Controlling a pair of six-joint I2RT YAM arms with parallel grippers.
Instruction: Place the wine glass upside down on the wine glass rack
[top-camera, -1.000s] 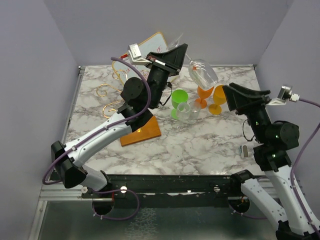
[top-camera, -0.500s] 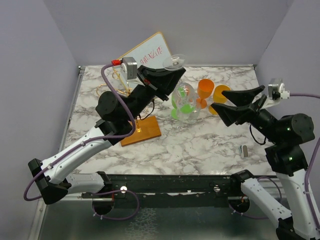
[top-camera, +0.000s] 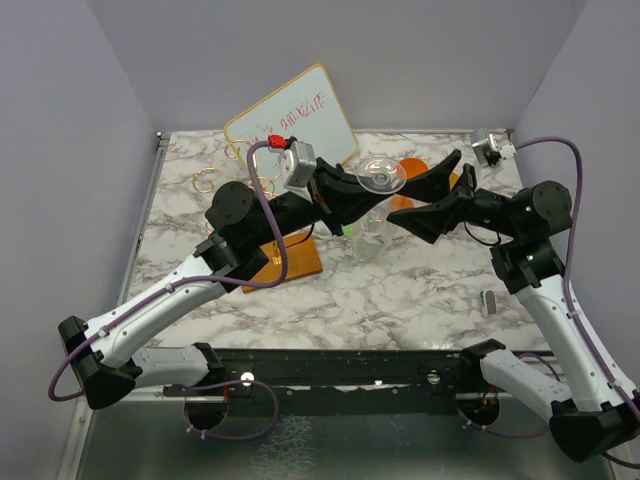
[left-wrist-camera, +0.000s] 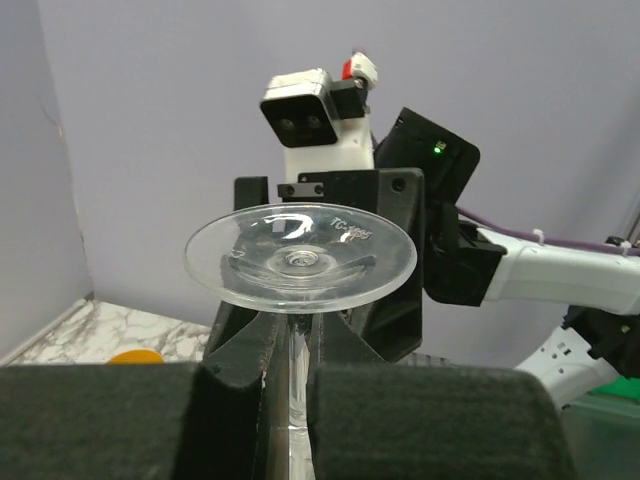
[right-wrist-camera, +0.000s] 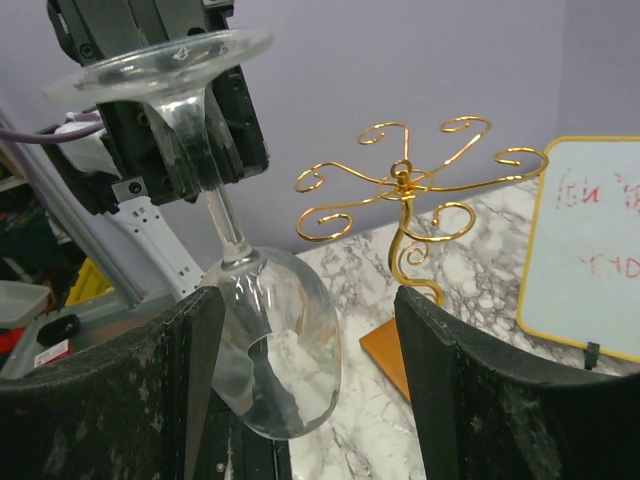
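Observation:
The clear wine glass (top-camera: 380, 177) hangs upside down, foot up, above the middle of the table. My left gripper (top-camera: 350, 195) is shut on its stem (left-wrist-camera: 293, 370), just under the foot (left-wrist-camera: 300, 255). In the right wrist view the bowl (right-wrist-camera: 280, 340) hangs between the open fingers of my right gripper (right-wrist-camera: 308, 300), nearer the left finger, not gripped. My right gripper (top-camera: 415, 195) faces the left one. The wine glass rack (top-camera: 215, 182), gold wire with curled arms, stands on its brown base (top-camera: 292, 262) at the left. It also shows behind the glass in the right wrist view (right-wrist-camera: 400, 180).
A tilted whiteboard (top-camera: 290, 115) stands at the back. Orange cups (top-camera: 410, 168) and a mostly hidden green cup (top-camera: 347, 228) sit behind the grippers. A small grey object (top-camera: 489, 301) lies at the right front. Purple walls close in three sides.
My left arm has swung the glass down and turned it foot up. My right gripper has moved left to it, open, so its fingers now flank the bowl.

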